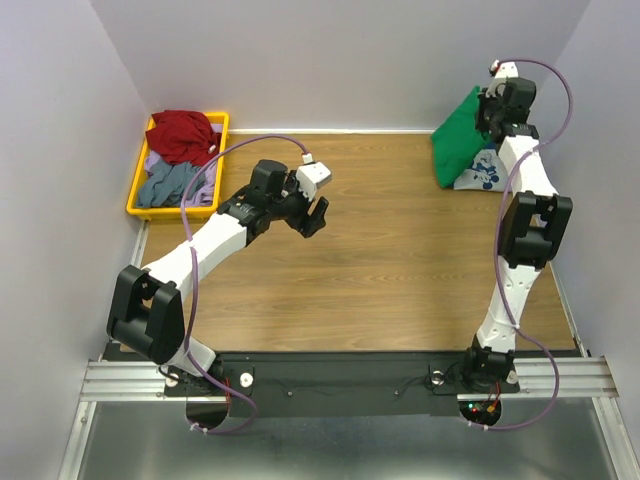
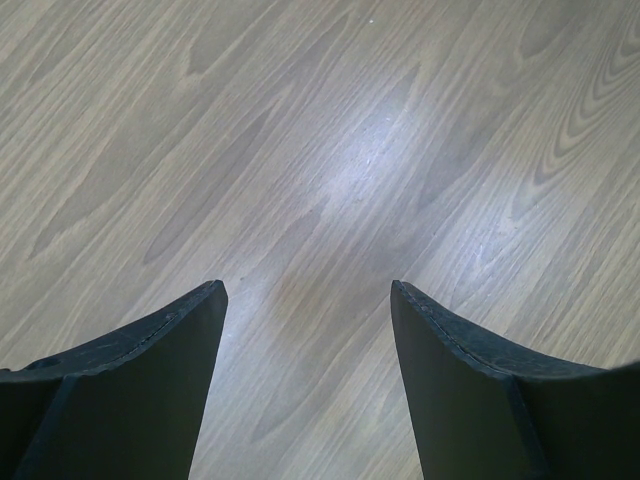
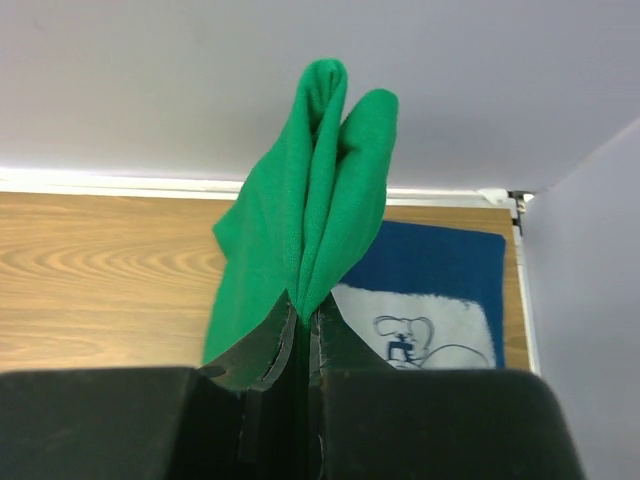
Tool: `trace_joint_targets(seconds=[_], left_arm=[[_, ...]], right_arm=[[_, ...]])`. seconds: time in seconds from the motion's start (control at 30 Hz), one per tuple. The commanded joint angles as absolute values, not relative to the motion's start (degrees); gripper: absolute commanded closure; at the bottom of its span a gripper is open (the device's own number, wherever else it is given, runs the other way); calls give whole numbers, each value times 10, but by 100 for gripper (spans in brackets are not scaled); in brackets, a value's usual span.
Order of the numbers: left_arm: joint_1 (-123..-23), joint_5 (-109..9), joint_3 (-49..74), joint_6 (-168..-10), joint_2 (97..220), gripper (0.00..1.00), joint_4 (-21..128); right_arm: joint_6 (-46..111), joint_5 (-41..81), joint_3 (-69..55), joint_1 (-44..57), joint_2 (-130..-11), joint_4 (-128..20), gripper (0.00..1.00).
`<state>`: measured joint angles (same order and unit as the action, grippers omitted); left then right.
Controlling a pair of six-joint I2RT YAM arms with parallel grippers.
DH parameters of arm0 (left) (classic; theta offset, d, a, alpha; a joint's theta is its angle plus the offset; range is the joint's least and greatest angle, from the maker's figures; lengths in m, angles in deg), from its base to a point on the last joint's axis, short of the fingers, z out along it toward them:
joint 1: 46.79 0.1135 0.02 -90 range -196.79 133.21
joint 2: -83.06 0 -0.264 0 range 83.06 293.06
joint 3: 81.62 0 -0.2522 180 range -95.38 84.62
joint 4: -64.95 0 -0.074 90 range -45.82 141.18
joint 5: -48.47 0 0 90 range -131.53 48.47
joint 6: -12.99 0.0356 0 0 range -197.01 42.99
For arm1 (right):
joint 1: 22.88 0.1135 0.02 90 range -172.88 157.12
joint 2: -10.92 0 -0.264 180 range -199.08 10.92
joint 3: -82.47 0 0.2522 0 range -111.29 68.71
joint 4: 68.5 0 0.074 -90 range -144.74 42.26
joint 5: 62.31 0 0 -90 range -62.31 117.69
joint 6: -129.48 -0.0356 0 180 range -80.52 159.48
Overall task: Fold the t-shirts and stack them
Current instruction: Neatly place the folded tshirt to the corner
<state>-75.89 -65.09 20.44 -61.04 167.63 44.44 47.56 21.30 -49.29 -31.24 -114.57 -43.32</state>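
Overhead view of a wooden table (image 1: 400, 270) enclosed by white walls, with 2 robot arms bolted at its 6 o'clock edge. The right gripper (image 3: 303, 318) is raised in the far corner at 1 o'clock, its jaws pressed together on a thin fold of the green t-shirt (image 1: 458, 140). The wrist view shows the cloth pinched at the fingertips and rising in 2 loose lobes. The rest of the shirt hangs in a bunch toward the table. The navy t-shirt (image 1: 486, 172) lies flat in the same corner, white cartoon print up, on the 3 o'clock side of the hanging green cloth. It is unclear whether the 2 shirts touch.

Likely risks: the grip takes only a narrow pinch, so the green shirt may slip free or sag out of shape. Lowered as a bunch, it may land crumpled, or its hem may drag the navy shirt askew. The back wall (image 1: 340, 60) at 12 o'clock and the right wall (image 1: 610, 200) at 3 o'clock are near, so a swing toward either could strike it.

Open room lies toward 9 o'clock and 6 o'clock, across bare wood. The left gripper (image 1: 318, 212) hovers left of the table's centre, jaws wide apart, holding nothing. A yellow bin (image 1: 135, 195) of other clothes sits at 10 o'clock, well apart from both shirts.
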Motion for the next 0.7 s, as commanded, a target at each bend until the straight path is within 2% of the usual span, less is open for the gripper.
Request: trace_joint_targets(seconds=[0.0, 0.13, 0.2, 0.67], left_arm=[[-756, -666, 202, -605, 1664, 21, 442], [-756, -673, 186, -603, 1670, 15, 429], [-756, -682, 181, -602, 1672, 1, 422], [-756, -691, 159, -585, 1674, 1, 369]], right_arm=[[513, 208, -532, -340, -1172, -456, 100], [535, 201, -528, -359, -1185, -456, 99], [550, 198, -529, -366, -1192, -457, 99], [613, 177, -552, -405, -1274, -465, 99]])
